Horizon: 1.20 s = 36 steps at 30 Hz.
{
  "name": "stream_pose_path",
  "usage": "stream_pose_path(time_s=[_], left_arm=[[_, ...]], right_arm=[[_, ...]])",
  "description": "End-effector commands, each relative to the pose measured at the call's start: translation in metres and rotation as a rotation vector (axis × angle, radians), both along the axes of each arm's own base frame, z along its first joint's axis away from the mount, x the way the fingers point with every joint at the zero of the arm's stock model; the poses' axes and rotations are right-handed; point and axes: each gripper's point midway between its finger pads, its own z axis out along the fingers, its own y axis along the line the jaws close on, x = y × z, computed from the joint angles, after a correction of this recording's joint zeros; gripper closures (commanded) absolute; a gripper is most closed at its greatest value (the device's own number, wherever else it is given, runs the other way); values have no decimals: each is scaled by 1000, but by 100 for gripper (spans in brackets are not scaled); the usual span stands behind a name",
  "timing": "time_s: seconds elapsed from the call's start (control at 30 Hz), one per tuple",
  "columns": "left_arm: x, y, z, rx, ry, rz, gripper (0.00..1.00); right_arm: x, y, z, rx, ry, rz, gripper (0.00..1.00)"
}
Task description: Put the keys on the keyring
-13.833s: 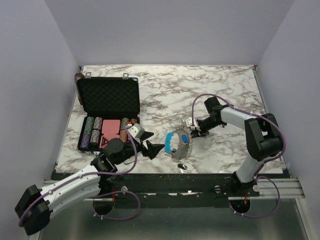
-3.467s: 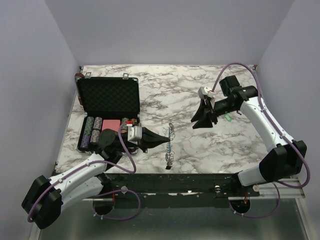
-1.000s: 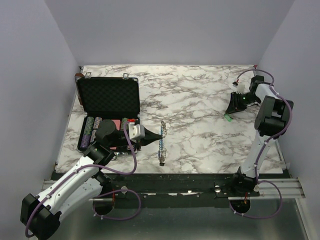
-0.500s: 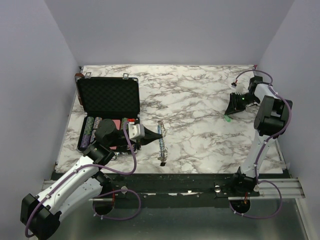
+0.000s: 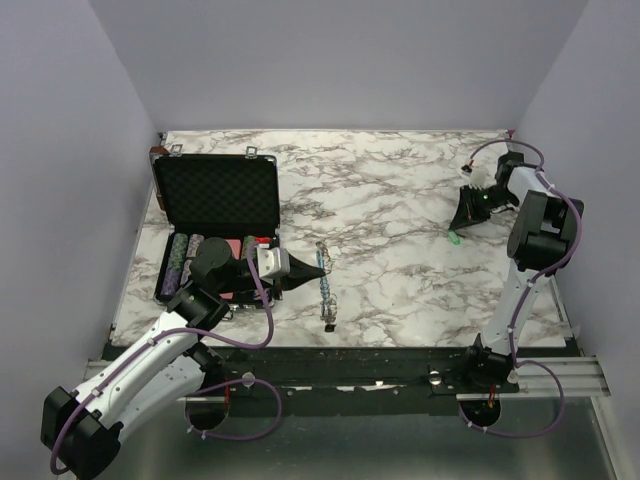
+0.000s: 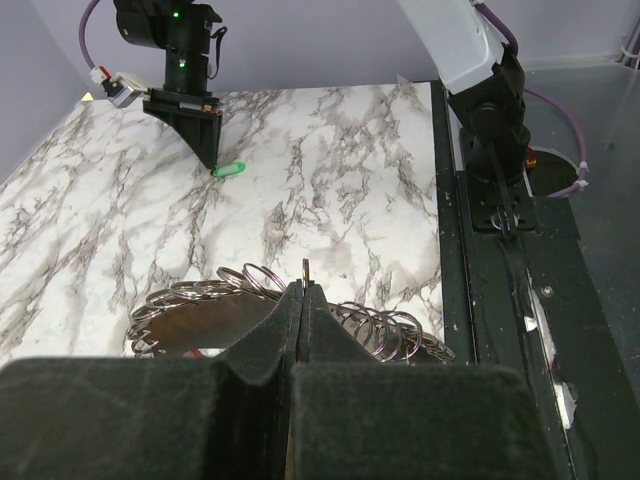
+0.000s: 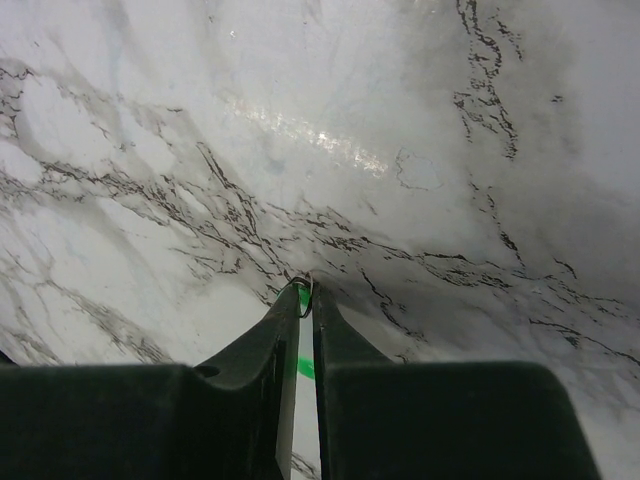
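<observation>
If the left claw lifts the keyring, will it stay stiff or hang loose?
Probably loose: the keyring looks like many thin linked loops, so its ends may sag and swing. The left claw pinches only one thin loop, so it might pivot.

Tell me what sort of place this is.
Most likely a robotics lab test cell: a left arm and a right arm bolted to a metal rail, a marble-patterned table boxed in by plain lilac walls, and an open foam-lined case of poker chips.
</observation>
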Motion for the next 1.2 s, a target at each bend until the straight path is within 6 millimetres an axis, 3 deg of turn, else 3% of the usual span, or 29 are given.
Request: stream_pose_path(time_s=[0.0,0.3,0.67,0.97,1.17], left_arm=[[2,0,21,-32,-61,7,100],[2,0,21,-32,-61,7,100],[3,0,20,-31,-60,7,100],[2,1,22,-34,-65,8,100],[2,2,23,-42,-69,13,100]], right_arm=[[1,2,-7,11,24,6,82],[0,3,-9,8,29,9,81],[-2,8,-6,32,26,29,100],[-10,33,43,151,-152,151,100],[-26,52,90,196,-302,262,100]])
